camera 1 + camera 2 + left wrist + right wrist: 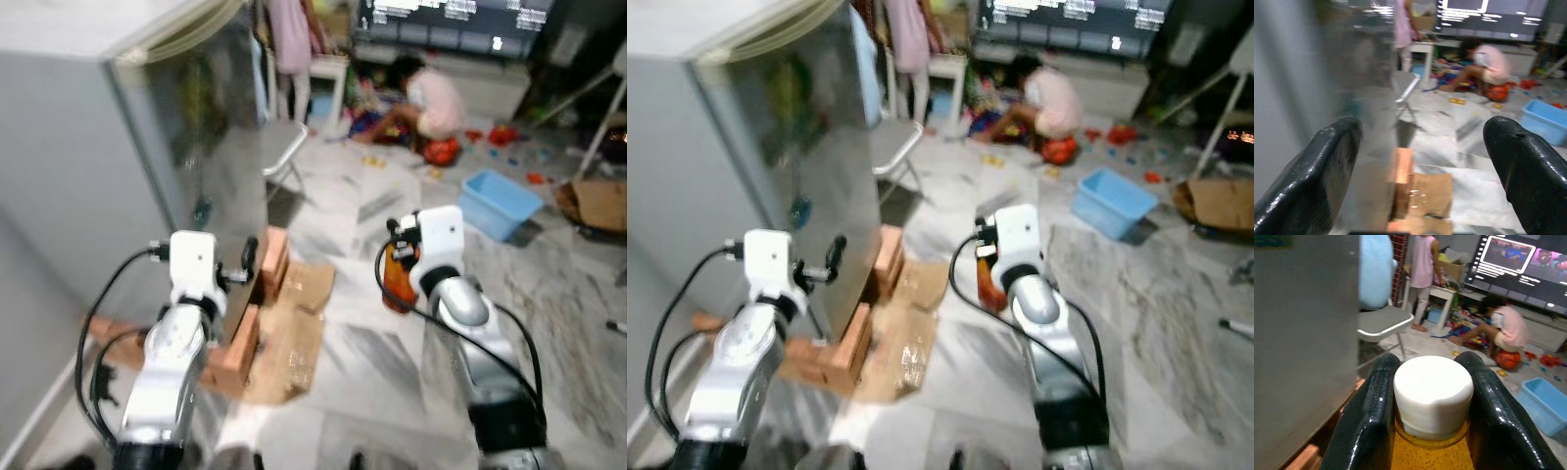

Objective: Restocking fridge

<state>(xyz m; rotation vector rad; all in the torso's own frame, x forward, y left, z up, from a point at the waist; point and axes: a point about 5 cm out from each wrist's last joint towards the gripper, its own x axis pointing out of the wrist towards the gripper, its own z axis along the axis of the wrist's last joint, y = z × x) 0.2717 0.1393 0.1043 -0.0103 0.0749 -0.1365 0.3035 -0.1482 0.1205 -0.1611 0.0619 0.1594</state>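
Right gripper (1432, 396) pinches an orange bottle (1427, 453) just under its white cap (1432, 394), fingers pressed against both sides; bottle held up in the air, right of the fridge (88, 137) and apart from it. Left gripper (1422, 171) empty, fingers spread wide, raised close to the fridge's grey side. Fridge stands near left on wooden blocks (260, 294), flattened cardboard (294, 333) beside them. Marble floor. Far: white chair (1378, 323), blue bin (500, 201), scattered toys, a person crouching, another standing, a lit screen (1525, 259).
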